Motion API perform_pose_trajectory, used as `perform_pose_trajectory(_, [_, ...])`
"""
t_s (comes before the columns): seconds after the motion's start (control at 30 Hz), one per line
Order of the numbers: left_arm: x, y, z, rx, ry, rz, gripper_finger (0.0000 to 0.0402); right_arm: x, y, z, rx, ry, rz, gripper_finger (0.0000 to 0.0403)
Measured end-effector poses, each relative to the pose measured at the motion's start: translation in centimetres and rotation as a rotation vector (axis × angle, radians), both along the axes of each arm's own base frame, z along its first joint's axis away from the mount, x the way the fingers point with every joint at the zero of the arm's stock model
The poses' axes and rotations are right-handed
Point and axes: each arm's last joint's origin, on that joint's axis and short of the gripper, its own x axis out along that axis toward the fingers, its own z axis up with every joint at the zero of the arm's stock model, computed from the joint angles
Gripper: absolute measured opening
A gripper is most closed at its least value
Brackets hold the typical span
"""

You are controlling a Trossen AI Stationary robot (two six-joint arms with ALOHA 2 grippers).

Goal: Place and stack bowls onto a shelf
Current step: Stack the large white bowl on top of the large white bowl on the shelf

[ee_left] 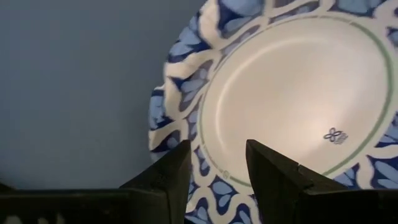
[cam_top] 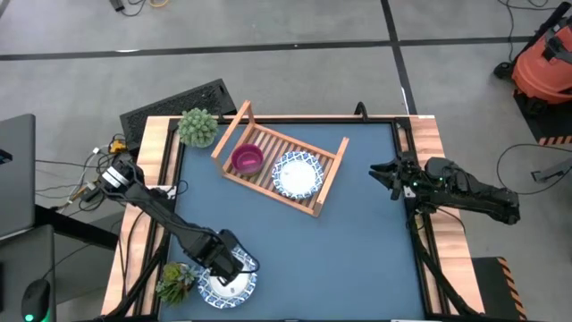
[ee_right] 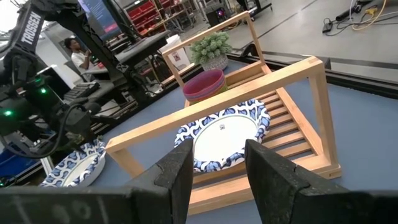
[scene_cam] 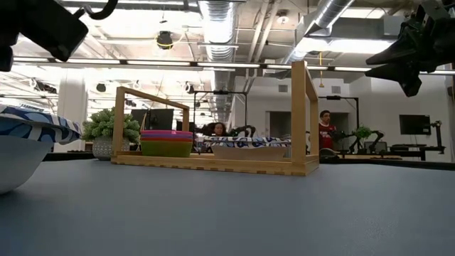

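A white bowl with a blue patterned rim (cam_top: pixel 217 291) (ee_left: pixel 298 99) (scene_cam: pixel 28 149) rests on its base on the blue table at the near left. My left gripper (cam_top: pixel 234 268) (ee_left: pixel 217 149) hangs open above its rim, pointing down, and touches nothing. The wooden slatted shelf (cam_top: pixel 326 179) (ee_right: pixel 311 112) stands at the far middle. It holds a stack of small bowls with a magenta one on top (cam_top: pixel 248 159) (scene_cam: pixel 167 142) and a second patterned white bowl (cam_top: pixel 296 173) (ee_right: pixel 224 134). My right gripper (cam_top: pixel 380 172) (ee_right: pixel 217 155) waits open by the right edge, facing the shelf.
One potted plant (cam_top: pixel 197 126) stands by the shelf's far left end. Another (cam_top: pixel 175 280) sits close beside the near-left bowl. Blue table surface (cam_top: pixel 349 259) lies bare between the shelf and the near edge. People and desks show in the room beyond.
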Motion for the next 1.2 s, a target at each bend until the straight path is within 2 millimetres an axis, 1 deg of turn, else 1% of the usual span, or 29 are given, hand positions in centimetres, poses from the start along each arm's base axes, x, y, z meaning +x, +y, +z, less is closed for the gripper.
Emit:
perform_pose_trajectory(0.1, [0.1, 0.1, 0.0, 0.006, -0.006, -0.010, 0.0132, 0.0, 0.0, 0.0, 0.000, 0.000, 0.000, 0.0171])
perform_pose_trajectory(0.17, [0.2, 0.3, 0.0, 0.012, -0.012, -0.007, 0.0120, 0.0, 0.0, 0.0, 0.000, 0.000, 0.000, 0.0171])
perform_pose_trajectory(0.4, [0.7, 1.1, 0.0, 0.037, -0.030, -0.010, 0.0048, 0.0, 0.0, 0.0, -0.001, 0.000, 0.000, 0.0171])
perform_pose_trajectory(0.47, [0.7, 1.3, 0.4, 0.030, -0.046, -0.038, 0.0038, 0.0, 0.0, 0.0, -0.001, 0.000, 0.000, 0.0171])
perform_pose_trajectory(0.53, [0.7, 1.7, 1.5, 0.008, -0.075, -0.071, 0.0037, 0.0, 0.0, 0.0, -0.001, 0.001, 0.000, 0.0171])
perform_pose_trajectory(0.6, [0.3, 1.9, 2.7, -0.005, -0.108, -0.093, 0.0046, 0.0, 0.0, 0.0, -0.001, 0.001, 0.000, 0.0171])
perform_pose_trajectory(0.67, [-0.3, 2.4, 3.9, 0.006, -0.134, -0.106, 0.0063, 0.0, 0.0, 0.0, 0.000, 0.000, -0.001, 0.0171])
perform_pose_trajectory(0.77, [-1.4, 3.2, 5.2, 0.033, -0.139, -0.114, 0.0100, 0.0, 0.0, 0.0, 0.004, -0.001, -0.001, 0.0171])
perform_pose_trajectory(0.83, [-2.1, 3.6, 5.5, 0.036, -0.132, -0.113, 0.0129, 0.0, 0.0, 0.0, 0.004, 0.000, -0.001, 0.0171])
perform_pose_trajectory(0.93, [-2.7, 3.9, 5.3, 0.026, -0.138, -0.096, 0.0175, 0.0, 0.0, 0.0, 0.004, -0.001, -0.001, 0.0171])
perform_pose_trajectory(1.03, [-2.6, 3.6, 4.3, -0.012, -0.159, -0.114, 0.0214, 0.0, 0.0, 0.0, 0.005, 0.000, -0.001, 0.0171])
perform_pose_trajectory(1.1, [-2.7, 3.4, 3.5, -0.037, -0.172, -0.121, 0.0231, 0.0, 0.0, 0.0, 0.005, 0.001, -0.002, 0.0171])
perform_pose_trajectory(1.2, [-3.0, 3.6, 2.3, -0.035, -0.151, -0.083, 0.0241, 0.0, 0.0, 0.0, 0.005, 0.001, -0.001, 0.0171])
